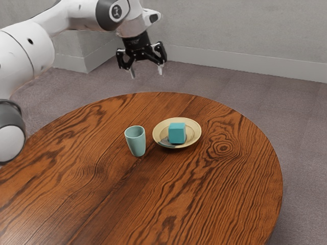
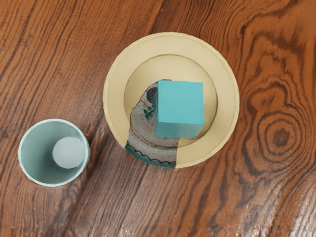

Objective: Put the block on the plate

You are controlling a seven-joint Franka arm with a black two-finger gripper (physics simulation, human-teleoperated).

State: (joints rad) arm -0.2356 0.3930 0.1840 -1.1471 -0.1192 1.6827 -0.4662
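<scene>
My gripper (image 1: 147,70) hangs high over the far side of the table, its two fingers spread wide with nothing between them. Below it and apart from it, the teal block (image 1: 177,133) rests on the yellowish plate (image 1: 196,127). Seen from my hand, the block (image 2: 180,103) sits inside the rim of the plate (image 2: 117,74), a bit off its middle. A grey and dark pattern covers part of the plate beside the block.
A pale green cup (image 1: 136,142) stands upright close to the plate, on the exterior view's left of it; from above, the cup (image 2: 53,153) shows its hollow inside. The round wooden table (image 1: 214,199) carries both.
</scene>
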